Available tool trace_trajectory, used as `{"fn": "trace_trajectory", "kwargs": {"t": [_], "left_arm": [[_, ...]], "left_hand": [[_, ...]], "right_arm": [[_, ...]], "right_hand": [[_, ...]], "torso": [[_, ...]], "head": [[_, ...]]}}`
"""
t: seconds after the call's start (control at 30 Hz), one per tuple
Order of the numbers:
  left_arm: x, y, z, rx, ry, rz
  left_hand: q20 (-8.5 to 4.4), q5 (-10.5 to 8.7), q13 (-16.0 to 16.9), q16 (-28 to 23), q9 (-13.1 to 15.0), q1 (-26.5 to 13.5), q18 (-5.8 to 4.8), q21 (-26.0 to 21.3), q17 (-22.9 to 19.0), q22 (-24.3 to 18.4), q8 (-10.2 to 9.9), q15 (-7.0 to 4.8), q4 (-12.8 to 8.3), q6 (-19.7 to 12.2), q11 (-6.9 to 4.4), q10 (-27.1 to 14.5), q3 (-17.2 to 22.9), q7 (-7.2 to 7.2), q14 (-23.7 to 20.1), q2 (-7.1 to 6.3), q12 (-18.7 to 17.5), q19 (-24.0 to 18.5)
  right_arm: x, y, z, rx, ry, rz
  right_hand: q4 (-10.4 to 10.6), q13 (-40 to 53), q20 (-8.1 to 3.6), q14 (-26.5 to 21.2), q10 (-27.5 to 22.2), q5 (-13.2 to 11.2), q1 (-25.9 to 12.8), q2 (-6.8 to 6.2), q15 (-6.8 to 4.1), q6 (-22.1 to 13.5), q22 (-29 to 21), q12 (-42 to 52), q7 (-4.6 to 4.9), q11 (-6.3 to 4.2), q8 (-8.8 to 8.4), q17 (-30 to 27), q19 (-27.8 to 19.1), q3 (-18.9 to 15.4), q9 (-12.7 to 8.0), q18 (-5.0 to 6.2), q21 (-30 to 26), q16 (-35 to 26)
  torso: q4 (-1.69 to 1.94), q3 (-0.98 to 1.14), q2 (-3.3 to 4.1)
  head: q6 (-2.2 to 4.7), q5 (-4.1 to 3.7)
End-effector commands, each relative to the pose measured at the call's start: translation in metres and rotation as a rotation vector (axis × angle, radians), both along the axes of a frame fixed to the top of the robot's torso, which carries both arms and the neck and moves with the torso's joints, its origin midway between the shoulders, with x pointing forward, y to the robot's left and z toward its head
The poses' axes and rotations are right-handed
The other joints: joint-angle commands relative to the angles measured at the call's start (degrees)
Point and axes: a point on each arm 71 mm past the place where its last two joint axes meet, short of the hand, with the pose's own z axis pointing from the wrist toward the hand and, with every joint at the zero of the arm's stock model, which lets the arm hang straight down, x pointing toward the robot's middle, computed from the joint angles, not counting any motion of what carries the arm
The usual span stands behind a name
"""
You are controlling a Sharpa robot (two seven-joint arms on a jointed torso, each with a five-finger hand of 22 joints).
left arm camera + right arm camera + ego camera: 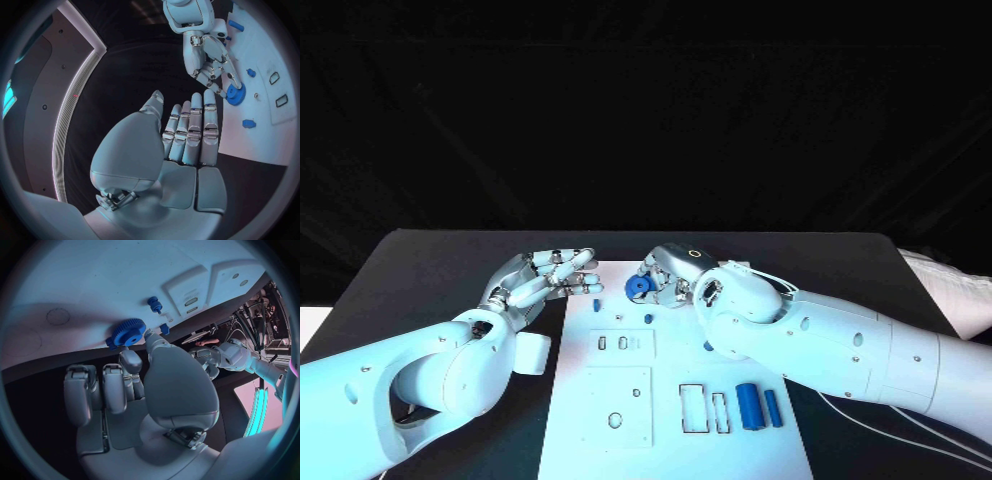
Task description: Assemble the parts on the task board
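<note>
Gear sits at right hand fingertips, on task board.

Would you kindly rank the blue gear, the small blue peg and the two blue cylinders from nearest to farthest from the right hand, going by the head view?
1. Blue gear: at the right hand's fingertips, far end of the board.
2. Small blue peg: just beyond the gear, toward the left hand.
3. Two blue cylinders: near end of the board, beside the right forearm.
</note>
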Motion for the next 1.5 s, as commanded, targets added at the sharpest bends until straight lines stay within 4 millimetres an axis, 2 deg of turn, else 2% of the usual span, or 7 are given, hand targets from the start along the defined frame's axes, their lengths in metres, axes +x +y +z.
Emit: {"fn": "trace_trajectory", "kwargs": {"t": [0.03, 0.33, 0.83, 1.03, 1.2, 1.37, 1.5], "left_arm": [[-0.001, -0.001, 0.001, -0.006, -0.002, -0.010], [-0.001, -0.001, 0.001, -0.004, 0.000, -0.007], [-0.001, -0.001, 0.001, -0.005, 0.000, -0.008], [-0.001, 0.000, 0.001, -0.004, 0.000, -0.007], [0.000, 0.002, 0.001, -0.003, -0.001, -0.003], [0.000, 0.004, 0.001, -0.002, -0.001, 0.001], [0.000, 0.004, 0.001, -0.003, -0.001, -0.001]], "left_hand": [[0.05, -0.21, -0.06, -0.34, -0.09, -0.26, 0.56, -0.24, 0.10, -0.07, -0.23, 0.00, -0.38, -0.26, 0.29, -0.23, -0.08, 0.17, -0.37, 0.43, -0.37, 0.53], [0.06, -0.20, -0.07, -0.43, -0.09, -0.20, 0.56, -0.30, 0.20, -0.10, -0.32, 0.01, -0.49, -0.32, 0.36, -0.31, -0.08, 0.30, -0.34, 0.56, -0.40, 0.58], [0.06, -0.20, -0.07, -0.43, -0.09, -0.20, 0.56, -0.30, 0.20, -0.10, -0.32, 0.01, -0.49, -0.32, 0.36, -0.31, -0.08, 0.30, -0.34, 0.56, -0.40, 0.58], [0.06, -0.20, -0.07, -0.43, -0.09, -0.20, 0.56, -0.30, 0.20, -0.10, -0.32, 0.01, -0.49, -0.32, 0.36, -0.31, -0.08, 0.30, -0.34, 0.56, -0.40, 0.58], [0.08, -0.22, -0.09, -0.54, -0.11, -0.16, 0.55, -0.38, 0.32, -0.14, -0.43, 0.05, -0.61, -0.41, 0.43, -0.42, -0.14, 0.39, -0.32, 0.60, -0.43, 0.62], [0.08, -0.22, -0.09, -0.54, -0.11, -0.16, 0.55, -0.38, 0.32, -0.14, -0.43, 0.05, -0.61, -0.41, 0.43, -0.42, -0.14, 0.39, -0.32, 0.60, -0.43, 0.62], [0.08, -0.22, -0.09, -0.54, -0.11, -0.16, 0.55, -0.38, 0.32, -0.14, -0.43, 0.05, -0.61, -0.41, 0.43, -0.42, -0.14, 0.39, -0.32, 0.60, -0.43, 0.62]], "right_arm": [[-0.001, 0.000, -0.001, -0.013, 0.016, 0.000], [0.001, -0.004, -0.006, -0.029, 0.061, -0.017], [0.001, -0.007, -0.006, -0.031, 0.052, -0.050], [-0.006, -0.015, 0.002, 0.069, -0.032, -0.044], [-0.015, -0.034, 0.012, 0.180, -0.042, -0.018], [-0.021, -0.078, 0.022, 0.283, 0.035, 0.015], [-0.023, -0.111, 0.025, 0.289, 0.051, 0.020]], "right_hand": [[0.01, 0.23, 0.30, 3.54, -0.03, 0.64, -0.25, 0.48, 0.30, 0.73, 5.81, 0.22, -0.27, -0.24, 0.38, 2.60, 0.07, -0.39, 0.15, -0.51, -0.13, -0.02], [0.15, 0.63, 0.07, 3.61, 0.27, 2.15, -2.21, 1.69, 0.03, 2.08, 6.02, 0.85, -0.65, -0.55, 0.45, 2.88, 0.21, -1.38, 0.34, -0.55, -0.06, 0.10], [-0.18, 0.71, 0.02, 3.66, 0.31, 2.80, -1.95, 1.91, -0.01, 2.11, 6.21, 0.95, -0.69, -0.61, 0.31, 3.11, 0.33, -1.33, 0.31, -0.59, 0.00, 0.23], [-0.38, 0.81, -0.11, 3.68, 0.39, 6.13, -0.86, 1.87, -0.13, 2.37, 6.43, 1.09, -0.78, -0.73, 0.22, 3.20, 0.47, -1.04, 0.29, -0.63, 0.08, 0.25], [-0.63, 0.74, -0.13, 3.66, 0.34, 6.38, -0.24, 1.68, -0.15, 2.27, 6.35, 0.97, -0.76, -0.74, 0.13, 3.10, 0.42, -0.91, 0.24, -0.62, 0.05, 0.17], [-2.22, 0.27, -0.13, 3.53, -0.13, 6.06, 2.58, 1.56, -0.13, 1.99, 5.77, 0.16, -0.62, -0.69, 0.09, 2.66, 0.01, -0.14, 0.14, -0.48, -0.22, -0.18], [-4.21, 0.18, -0.18, 3.56, -0.28, 6.40, 5.21, 1.18, -0.19, 2.38, 5.75, -0.02, -0.62, -0.76, 0.22, 2.83, -0.01, 0.54, 0.19, -0.48, -0.25, -0.12]], "torso": [[-0.02, 0.03, 0.01], [-0.03, 0.03, 0.01], [0.01, 0.00, 0.02], [-0.02, 0.08, 0.00], [-0.28, 0.14, -0.05], [-0.83, 0.32, -0.28], [-1.21, 0.52, -0.39]], "head": [[0.02, 0.01], [-0.01, -0.09], [-0.04, -0.25], [-0.04, -0.28], [0.13, -0.25], [0.22, -0.22], [0.38, -0.26]]}}
